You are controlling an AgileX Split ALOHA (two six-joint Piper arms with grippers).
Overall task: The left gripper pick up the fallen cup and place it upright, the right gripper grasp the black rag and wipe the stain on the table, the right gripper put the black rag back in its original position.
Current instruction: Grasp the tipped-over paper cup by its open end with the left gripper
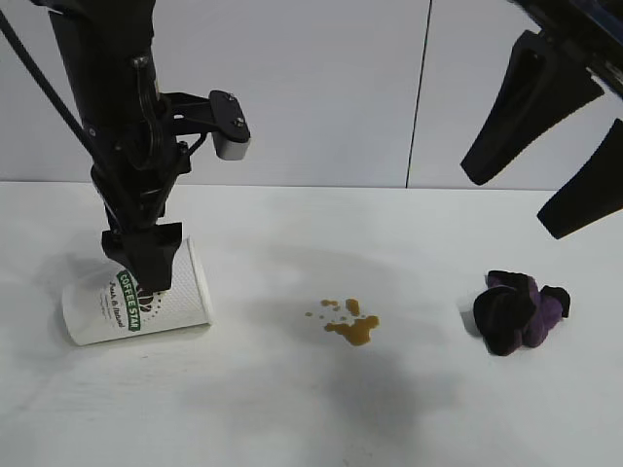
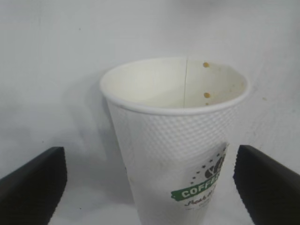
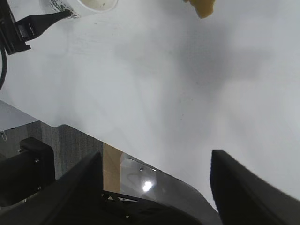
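Lower left of the exterior view: paper cup [image 1: 136, 306] on its side on the white worktop [image 1: 292, 409], near the left edge. Left gripper [image 1: 146, 268] down over it, fingers spread wide astride the cup, not visibly gripping. Centre: brown stain [image 1: 352, 326], bare surface all round. Right: black rag [image 1: 519, 311], well apart. Upper right: right gripper [image 1: 569, 180] aloft, partly spread, holding nothing.
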